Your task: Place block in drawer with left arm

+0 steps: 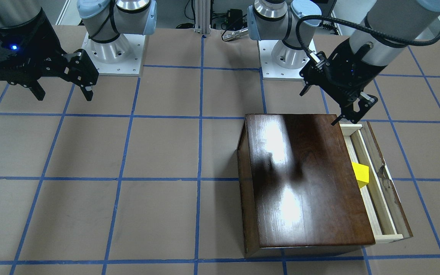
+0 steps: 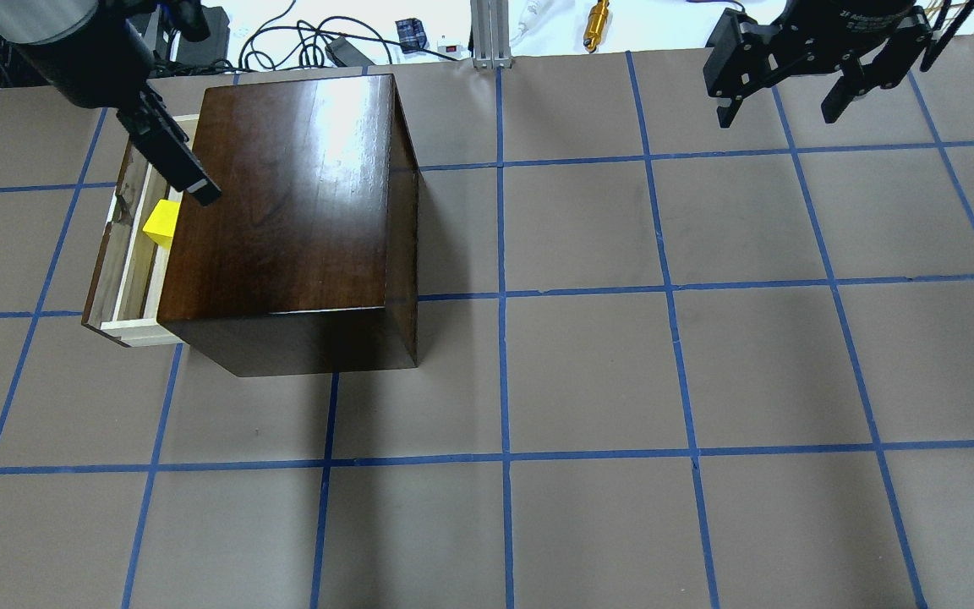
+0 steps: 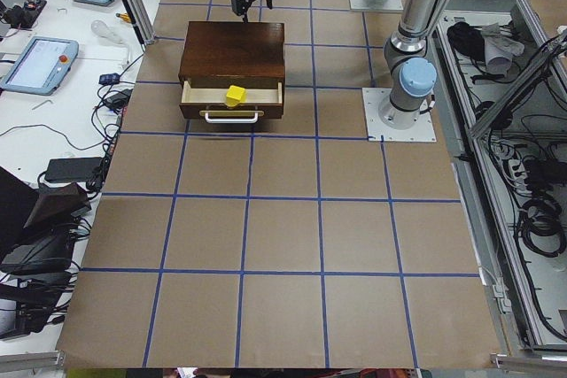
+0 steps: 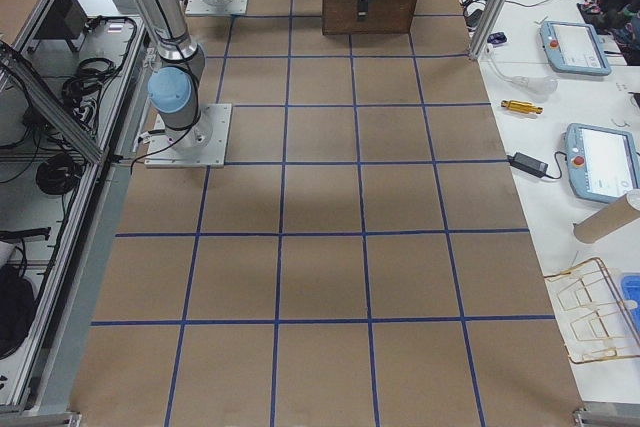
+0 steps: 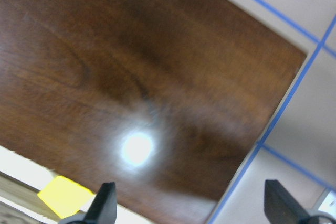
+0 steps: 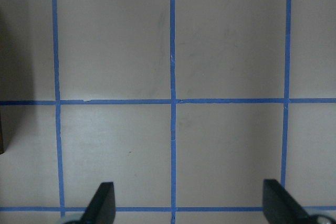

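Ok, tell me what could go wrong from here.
1. The block lies in the open drawer and seems to stand taller than its pale sides; pushing the drawer shut might jam it against the cabinet.
2. The open left pincer hangs well above the cabinet's top edge and the drawer's end; a low sideways move could clip either.

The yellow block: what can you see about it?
The block is a small bright yellow cube with plain smooth faces. It lies loose in the open drawer, about midway along it, turned a little askew, resting on the drawer's floor. From above, the top of the dark cabinet hides part of it. Nothing grips it.
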Available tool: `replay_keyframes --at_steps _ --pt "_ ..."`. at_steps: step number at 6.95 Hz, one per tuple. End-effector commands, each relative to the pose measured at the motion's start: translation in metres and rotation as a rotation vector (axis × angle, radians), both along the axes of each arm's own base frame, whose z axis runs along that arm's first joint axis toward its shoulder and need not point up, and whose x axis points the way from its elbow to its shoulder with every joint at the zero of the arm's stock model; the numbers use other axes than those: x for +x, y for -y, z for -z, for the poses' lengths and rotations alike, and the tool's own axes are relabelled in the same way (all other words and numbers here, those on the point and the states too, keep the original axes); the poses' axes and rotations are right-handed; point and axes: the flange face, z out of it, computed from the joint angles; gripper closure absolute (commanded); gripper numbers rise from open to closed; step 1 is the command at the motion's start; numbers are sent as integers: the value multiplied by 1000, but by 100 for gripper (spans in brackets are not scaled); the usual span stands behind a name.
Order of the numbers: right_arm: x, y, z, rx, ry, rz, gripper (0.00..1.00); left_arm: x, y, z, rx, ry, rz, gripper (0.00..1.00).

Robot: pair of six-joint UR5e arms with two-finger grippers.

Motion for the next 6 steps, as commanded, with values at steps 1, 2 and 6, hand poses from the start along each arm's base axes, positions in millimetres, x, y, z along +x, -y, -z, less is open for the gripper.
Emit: replay_keyframes --at_steps 1,2,6 --pt "0 1 1 1 0 -1 0 -12 -5 10 46 21 -330 0" --pt "0 1 1 2 -1 0 0 -14 -3 6 11 25 -433 0" --pt "0 1 1 1 0 -1 0 -14 -27 -27 -85 132 -741 0"
